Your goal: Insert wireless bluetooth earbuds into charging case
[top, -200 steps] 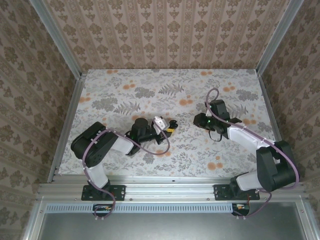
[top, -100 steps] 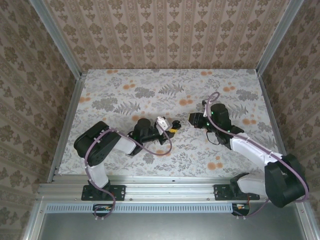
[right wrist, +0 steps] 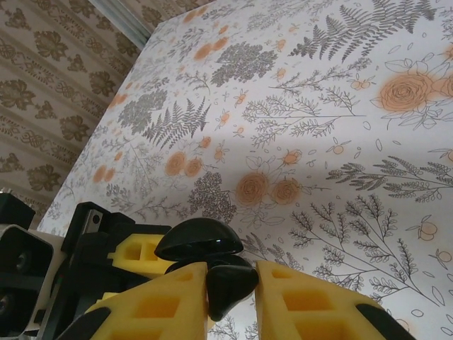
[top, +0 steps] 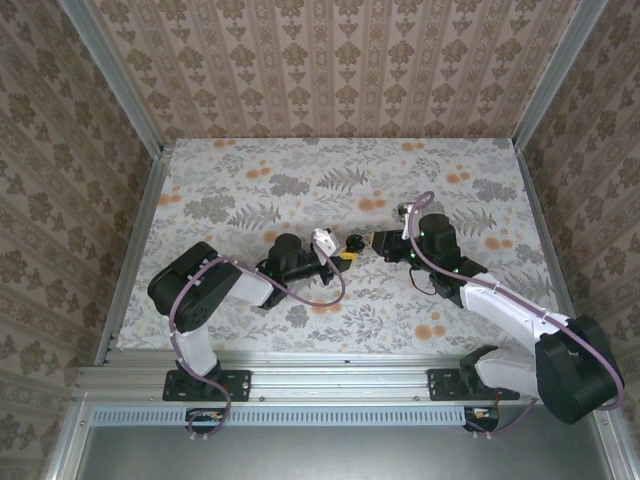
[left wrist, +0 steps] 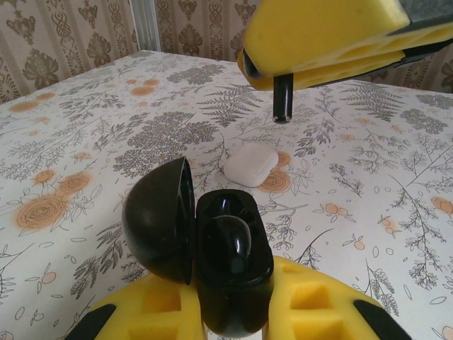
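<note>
Left claw (left wrist: 230,308) first: clamped shut on the case (left wrist: 230,283), squeezing its black body between yellow pads (left wrist: 318,304) at the bottom of the left wrist view. Holding it upright with the domed, glossy lid (left wrist: 159,219) swung open to the left. Cradling a rounded black piece in the well, apparently the second earbud (left wrist: 230,248).

Right claw (left wrist: 272,71) next: closed as well, pinching an earbud (left wrist: 283,103) with the stem poking down from between the pads. Hanging above and beyond the case, apart from it in the left wrist view. From the right wrist, gripping that earbud (right wrist: 228,280) low in the frame, just below and in front of the lid (right wrist: 198,237); cannot tell whether touching.

From above: meeting tip to tip near the middle of the table (top: 250,180), with the left claw (top: 340,257) pointing right, the right claw (top: 380,240) pointing left, and the case (top: 352,243) as a dark blob between.

Farther out: a white pebble (left wrist: 251,164) lying on the flowered table beyond the case, touched by neither claw.
</note>
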